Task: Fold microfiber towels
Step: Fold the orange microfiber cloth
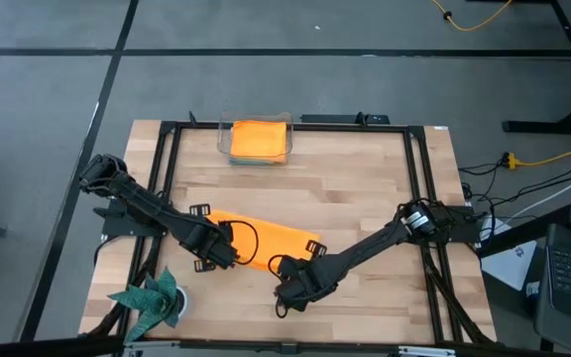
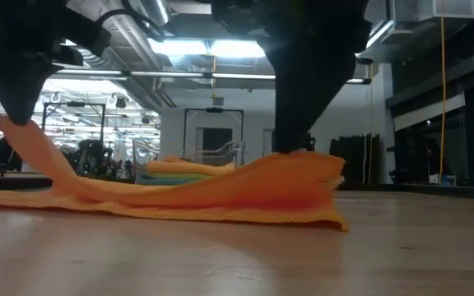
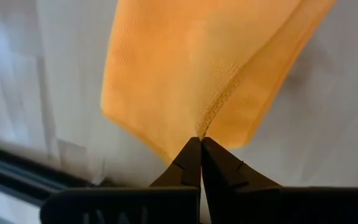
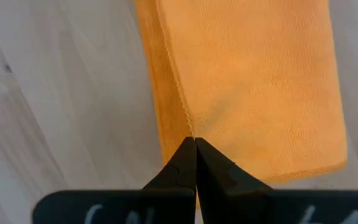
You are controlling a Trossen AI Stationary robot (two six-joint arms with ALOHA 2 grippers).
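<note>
An orange microfiber towel (image 1: pixel 271 241) lies stretched across the middle of the wooden table, partly folded over itself. My left gripper (image 3: pixel 201 140) is shut on its left end, which is raised above the board (image 2: pixel 25 136). At the towel's right end (image 2: pixel 303 164), my right gripper (image 4: pixel 195 142) is also shut on the cloth. The middle of the towel (image 2: pixel 179 197) sags onto the table. Several more folded towels, an orange one on top (image 1: pixel 259 139), sit stacked at the far edge. My left gripper pinches the towel's stitched hem (image 3: pixel 213 114) between its two fingertips, coming steeply from above. That end is lifted off the table, and the cloth slopes down from the fingers to the board. My right gripper pinches the stitched hem (image 4: pixel 184 115) at the towel's other end, fingers pointing steeply down. At least two layers lie there, one folded over the other. This end is held just above the table.
A clear container (image 1: pixel 228 149) at the far edge holds the folded stack. A dark teal spiky-leaved potted plant stands at the near left corner. A black frame (image 1: pixel 167 159) runs around the tabletop. Bare wood lies at the far middle and near right.
</note>
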